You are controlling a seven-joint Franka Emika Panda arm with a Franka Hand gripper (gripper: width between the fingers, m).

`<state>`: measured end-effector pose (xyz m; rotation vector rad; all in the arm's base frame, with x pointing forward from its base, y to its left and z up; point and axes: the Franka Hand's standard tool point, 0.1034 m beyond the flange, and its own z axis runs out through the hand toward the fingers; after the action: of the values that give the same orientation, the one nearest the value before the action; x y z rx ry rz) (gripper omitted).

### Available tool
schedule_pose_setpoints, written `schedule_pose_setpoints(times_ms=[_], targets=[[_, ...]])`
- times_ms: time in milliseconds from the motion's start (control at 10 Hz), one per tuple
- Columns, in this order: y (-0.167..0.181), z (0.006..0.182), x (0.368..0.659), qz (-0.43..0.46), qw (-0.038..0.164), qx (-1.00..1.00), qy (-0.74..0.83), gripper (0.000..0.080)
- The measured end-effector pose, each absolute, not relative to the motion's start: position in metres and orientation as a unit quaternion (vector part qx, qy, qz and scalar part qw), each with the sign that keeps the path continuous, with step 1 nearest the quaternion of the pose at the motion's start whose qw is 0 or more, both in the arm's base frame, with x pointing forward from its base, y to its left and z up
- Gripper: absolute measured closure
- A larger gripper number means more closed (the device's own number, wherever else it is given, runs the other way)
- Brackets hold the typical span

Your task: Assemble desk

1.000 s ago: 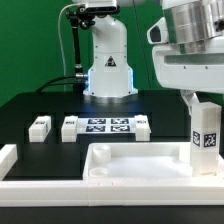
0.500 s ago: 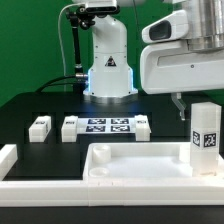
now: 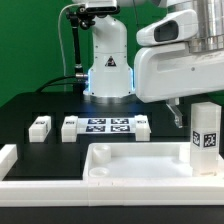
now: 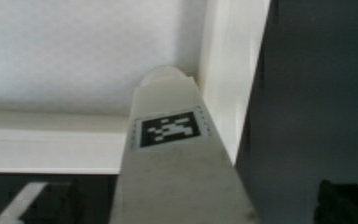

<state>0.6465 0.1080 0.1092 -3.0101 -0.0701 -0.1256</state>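
Note:
The white desk top (image 3: 135,165) lies at the front as a wide tray with a raised rim. One white leg (image 3: 205,138) with a square tag stands upright in its corner at the exterior view's right. My gripper (image 3: 180,118) hangs around the leg's top and is open, holding nothing. In the wrist view the same leg (image 4: 171,130) rises between my two fingers (image 4: 34,205) without touching them, with the desk top (image 4: 87,60) behind it. Three more legs (image 3: 39,126) (image 3: 69,127) (image 3: 142,125) lie on the black table.
The marker board (image 3: 105,127) lies between the loose legs. A white border rail (image 3: 8,158) runs along the exterior view's left and front edge. The robot base (image 3: 108,60) stands at the back.
My gripper has let go of the upright leg. The leg stays standing in the desk top's corner.

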Motion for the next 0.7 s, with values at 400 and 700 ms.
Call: schedule_pose_setpoints(times_ms=[400,700], targets=[[0.1045,0.1083,0.6465,-0.035,0.067,-0.994,0.079,0.0495],[0.1038,0.1090,0.6466,-0.019,0.076,-0.951,0.300,0.0497]])
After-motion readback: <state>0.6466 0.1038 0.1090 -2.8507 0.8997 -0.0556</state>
